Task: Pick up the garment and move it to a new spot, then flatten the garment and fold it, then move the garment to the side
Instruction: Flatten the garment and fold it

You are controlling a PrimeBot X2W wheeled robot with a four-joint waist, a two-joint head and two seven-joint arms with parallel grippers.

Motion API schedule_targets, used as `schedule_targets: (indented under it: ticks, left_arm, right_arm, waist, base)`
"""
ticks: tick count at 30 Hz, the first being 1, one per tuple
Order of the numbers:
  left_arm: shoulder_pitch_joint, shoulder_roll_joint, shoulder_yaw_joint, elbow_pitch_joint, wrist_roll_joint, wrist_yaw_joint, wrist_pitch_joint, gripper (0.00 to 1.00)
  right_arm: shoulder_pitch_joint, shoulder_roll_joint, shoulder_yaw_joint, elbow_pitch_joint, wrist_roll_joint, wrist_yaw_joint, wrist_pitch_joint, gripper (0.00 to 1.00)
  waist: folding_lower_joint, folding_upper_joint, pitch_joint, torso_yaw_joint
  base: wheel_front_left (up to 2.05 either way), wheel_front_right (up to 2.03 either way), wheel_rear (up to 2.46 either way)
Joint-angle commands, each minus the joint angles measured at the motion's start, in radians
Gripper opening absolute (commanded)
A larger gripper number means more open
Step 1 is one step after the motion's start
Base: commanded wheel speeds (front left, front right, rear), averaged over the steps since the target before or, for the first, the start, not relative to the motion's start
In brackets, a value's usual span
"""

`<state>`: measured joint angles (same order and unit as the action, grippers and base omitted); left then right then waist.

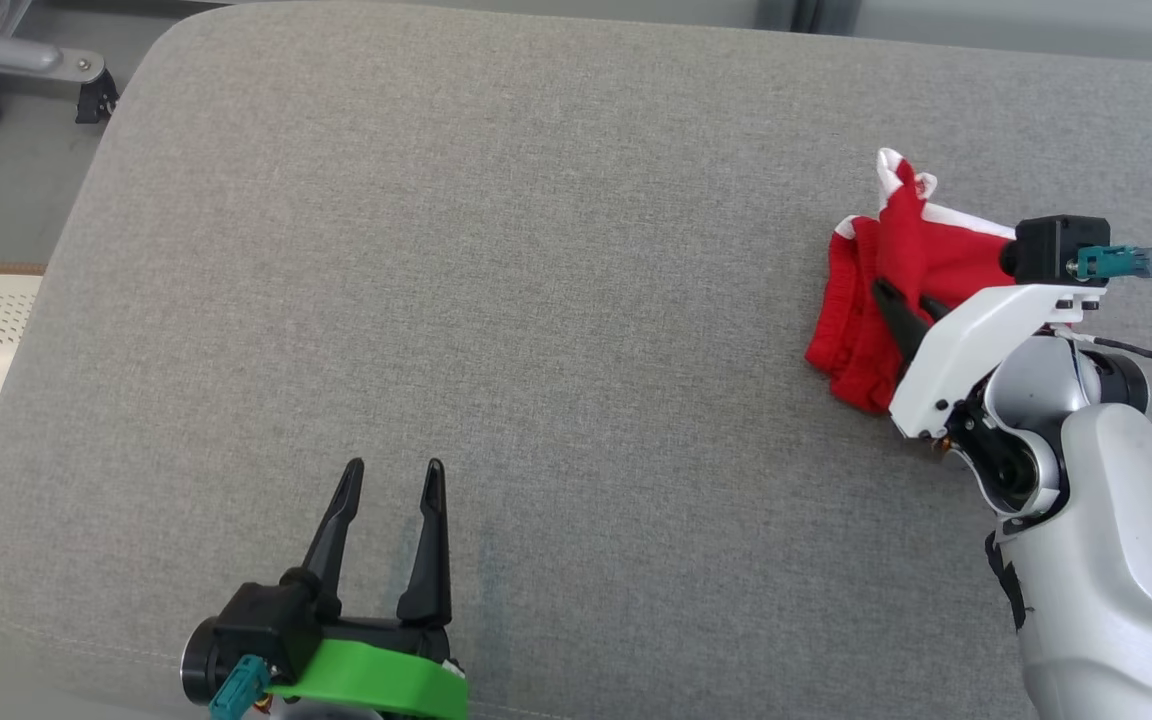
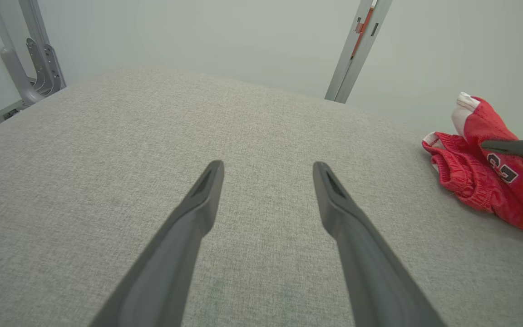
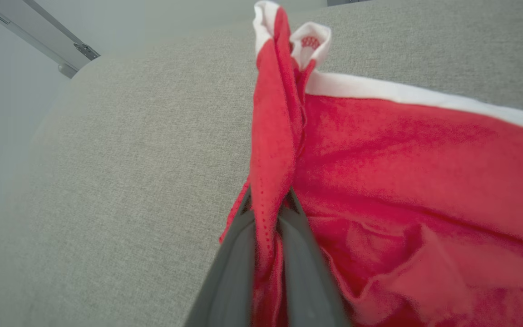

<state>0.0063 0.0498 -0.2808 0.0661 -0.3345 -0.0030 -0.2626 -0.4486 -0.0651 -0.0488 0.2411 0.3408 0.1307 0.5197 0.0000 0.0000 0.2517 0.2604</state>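
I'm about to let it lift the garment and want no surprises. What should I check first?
1. Fingers of the right gripper pinch a fold of the red shorts: ok.
2. Open left gripper holding nothing: ok.
3. Shorts lying flat: not ok, bunched.
4. Bare grey cushion between the two grippers for a new spot: ok.
5. Grip tight enough to lift: cannot tell.

The garment (image 3: 402,154) is soft red cloth with white trim; the cushion (image 1: 536,250) beneath is coarse, matt grey weave; the right gripper (image 3: 268,202) looks matt dark plastic
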Motion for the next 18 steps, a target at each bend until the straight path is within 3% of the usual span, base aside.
schedule_targets:
  ticks: [1,9,14,18]
  left_arm:
    - [0.001,0.002,0.002,0.002,0.006,-0.002,-0.003,1.0]
    - [0.043,0.002,0.03,0.011,0.025,0.004,-0.003,1.0]
    - [0.09,0.002,0.065,0.006,0.054,0.003,-0.003,1.0]
    - [0.123,0.002,0.087,-0.005,0.07,0.004,-0.003,1.0]
  right_arm:
    - [-0.011,0.006,0.002,0.005,0.022,0.0,-0.028,1.0]
    - [0.082,0.008,0.016,-0.12,0.115,0.0,-0.188,1.0]
    - [0.226,-0.059,-0.005,-0.202,0.005,0.0,-0.362,1.0]
    - [0.328,-0.08,-0.061,-0.192,-0.053,0.0,-0.485,1.0]
  waist:
    - [0.0,0.0,-0.007,-0.007]
    - [0.0,0.0,-0.071,-0.048]
    - [0.0,0.0,-0.132,-0.1]
    - [0.0,0.0,-0.168,-0.138]
  base:
    - [0.0,0.0,0.0]
    - [0.0,0.0,0.0]
    - [0.0,0.0,0.0]
    - [0.0,0.0,0.0]
